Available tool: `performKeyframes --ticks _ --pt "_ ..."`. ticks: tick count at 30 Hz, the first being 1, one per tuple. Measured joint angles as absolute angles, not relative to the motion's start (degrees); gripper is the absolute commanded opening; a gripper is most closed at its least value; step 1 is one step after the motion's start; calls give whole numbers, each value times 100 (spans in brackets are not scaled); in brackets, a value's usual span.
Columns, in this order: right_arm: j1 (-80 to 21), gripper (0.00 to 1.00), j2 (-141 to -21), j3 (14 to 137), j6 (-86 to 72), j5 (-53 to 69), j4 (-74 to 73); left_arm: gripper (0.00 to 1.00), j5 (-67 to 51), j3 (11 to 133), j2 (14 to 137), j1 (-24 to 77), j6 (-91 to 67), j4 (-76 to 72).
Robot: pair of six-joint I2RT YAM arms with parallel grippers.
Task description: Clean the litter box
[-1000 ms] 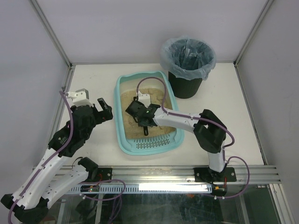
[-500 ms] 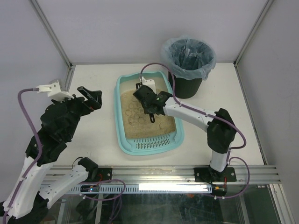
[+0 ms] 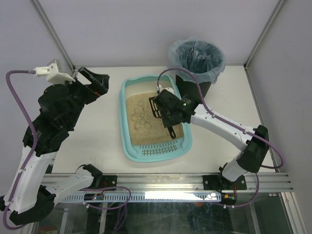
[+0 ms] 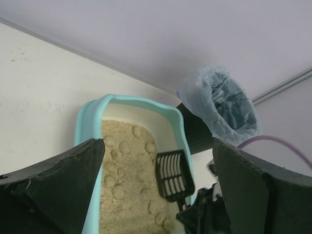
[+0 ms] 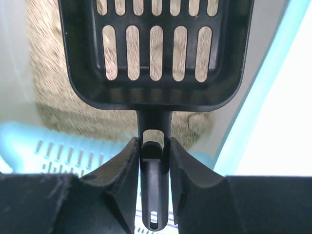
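- My right jaws are clamped on the thin handle of the small black slotted plastic scoop [image 5: 155,95].
- The scoop's head hangs over the beige sandy litter [image 3: 141,122], near the right wall of the large light teal plastic litter box [image 3: 124,122].
- My left jaws stand wide apart, holding nothing, left of the box.
- The box lies mid-worktop [image 3: 97,141], with its slotted strip towards my bases.
- The black round bin [image 3: 192,92] with a bluish bag liner stands just beside the box's far right corner.

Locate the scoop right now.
Left wrist view, centre-right: the scoop hangs over the litter box's right side, near the black bin, its handle clamped in the right gripper.
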State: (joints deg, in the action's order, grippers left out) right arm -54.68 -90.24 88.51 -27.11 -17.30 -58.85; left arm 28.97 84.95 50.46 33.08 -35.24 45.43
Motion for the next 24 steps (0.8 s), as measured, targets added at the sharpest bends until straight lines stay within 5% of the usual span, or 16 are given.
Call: performKeyframes --ticks 24 --pt "-5706 33 -8892 7135 -3079 -1332 -5548 99 2036 9262 5177 3308 -4316 3634"
